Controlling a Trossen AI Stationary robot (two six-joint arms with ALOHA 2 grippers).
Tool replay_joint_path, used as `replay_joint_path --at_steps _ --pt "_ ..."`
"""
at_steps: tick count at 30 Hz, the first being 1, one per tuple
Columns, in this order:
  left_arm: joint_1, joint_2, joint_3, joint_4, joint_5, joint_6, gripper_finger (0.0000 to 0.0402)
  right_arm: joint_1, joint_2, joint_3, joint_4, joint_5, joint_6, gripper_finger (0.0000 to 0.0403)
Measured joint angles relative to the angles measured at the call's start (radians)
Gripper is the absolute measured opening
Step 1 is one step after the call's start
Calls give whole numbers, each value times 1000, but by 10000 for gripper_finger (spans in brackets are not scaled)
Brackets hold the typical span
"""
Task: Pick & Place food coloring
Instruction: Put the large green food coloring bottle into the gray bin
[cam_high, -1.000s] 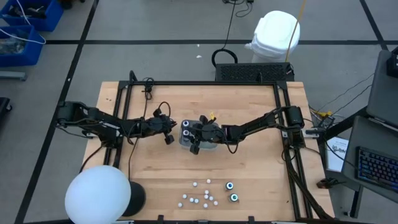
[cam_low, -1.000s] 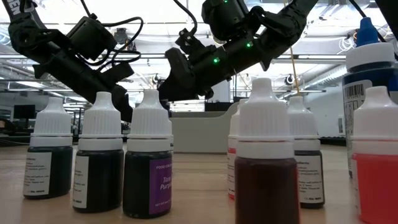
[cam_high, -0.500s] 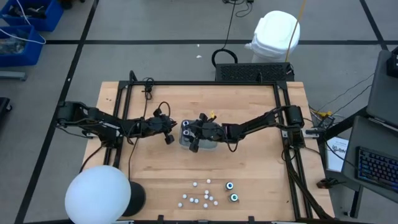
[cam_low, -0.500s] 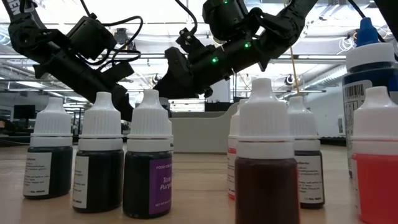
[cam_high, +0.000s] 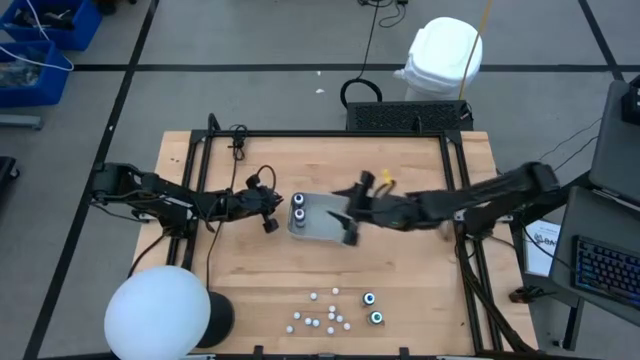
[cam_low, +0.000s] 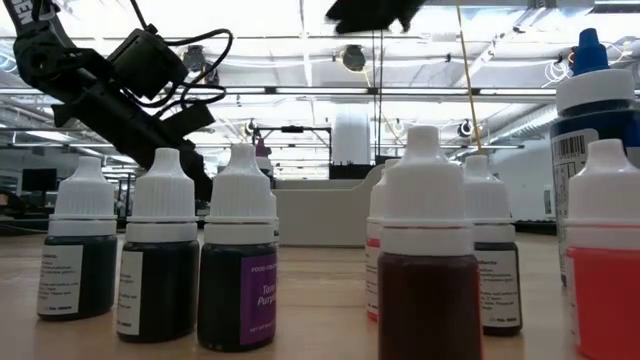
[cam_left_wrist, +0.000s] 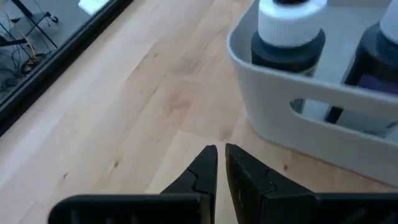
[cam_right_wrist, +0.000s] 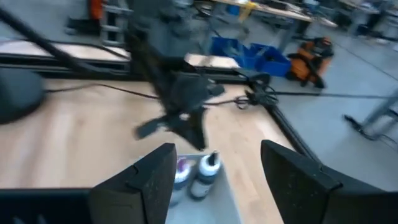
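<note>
- Two food coloring bottles (cam_high: 298, 206) stood in grey bin (cam_high: 322, 233); others nr front edge.
- Right gripper (cam_high: 352, 214) over bin, fingers wide, empty.
- Left gripper (cam_high: 270, 222) beside bin, pinched closed.
- Likely btwn picks; next needs reach to front bottles (cam_high: 371, 308).

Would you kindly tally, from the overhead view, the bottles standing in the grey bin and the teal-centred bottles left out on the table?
White-capped bottles in the grey bin: 2
Teal-centred bottles on the table: 2
Total: 4
</note>
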Motion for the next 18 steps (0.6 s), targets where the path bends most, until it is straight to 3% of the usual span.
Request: replay_joint_path --at_steps 3,10,18 --pt "0 0 0 -7 0 19 42 105 -81 0 -114 6 20 218" --pt "0 -1 0 -52 -2 72 42 357 -87 0 -295 202 187 217" --pt "0 -43 0 -192 -95 62 42 567 12 0 -242 233 195 217"
